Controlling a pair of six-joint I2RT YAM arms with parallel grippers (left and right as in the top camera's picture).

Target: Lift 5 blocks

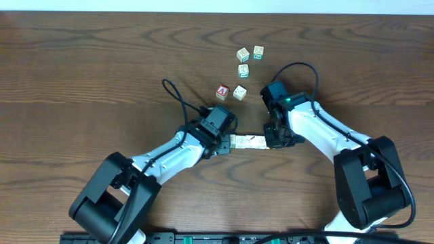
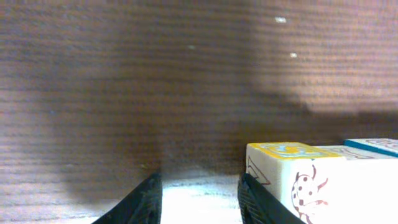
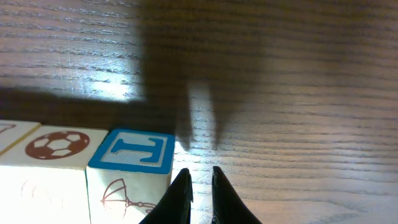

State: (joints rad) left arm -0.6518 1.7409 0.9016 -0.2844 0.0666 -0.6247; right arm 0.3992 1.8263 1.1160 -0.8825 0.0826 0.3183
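A short row of pale blocks (image 1: 249, 141) lies end to end between my two grippers. My left gripper (image 1: 228, 140) sits at the row's left end. In the left wrist view the left gripper (image 2: 202, 202) is open with only table between its fingers, and a yellow-topped ladybird block (image 2: 292, 180) lies just outside the right finger. My right gripper (image 1: 274, 139) sits at the row's right end. Seen from the right wrist, the right gripper (image 3: 202, 193) is open by a narrow slit and holds nothing. A blue "T" block (image 3: 134, 152) lies beside its left finger.
Loose pale cubes lie farther back on the wooden table (image 1: 81, 61): a pair (image 1: 243, 54) (image 1: 258, 51), one below them (image 1: 243, 70) and one more (image 1: 239, 93). A cube with a red "A" face (image 1: 222, 92) sits next to that last one. Both arms' cables arch above the grippers.
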